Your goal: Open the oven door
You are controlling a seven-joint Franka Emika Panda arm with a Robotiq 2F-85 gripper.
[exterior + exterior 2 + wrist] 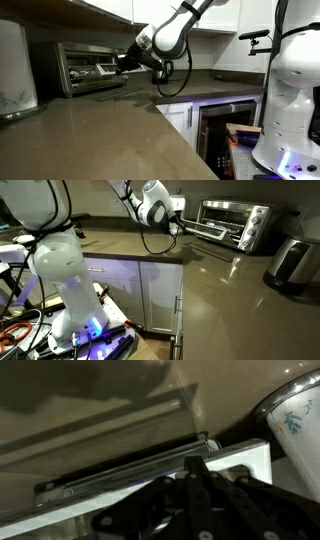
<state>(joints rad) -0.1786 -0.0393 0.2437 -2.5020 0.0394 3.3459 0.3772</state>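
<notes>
The small stainless toaster oven (88,68) stands at the back of the brown counter and shows in both exterior views (232,222). Its glass-paned oven door (100,440) with a silver bar handle (125,472) crosses the lower part of the wrist view. The door is swung down and open. My gripper (123,62) (180,225) is in front of the door at handle height. In the wrist view its dark fingers (195,463) meet in a point against the handle's end. They look shut, with nothing between them.
A white paper towel roll on a metal holder stands on the counter beside the oven and shows in the wrist view (296,422). A dark glass-fronted built-in appliance (225,122) sits under the counter. The white robot base (290,156) (73,329) stands on a raised platform.
</notes>
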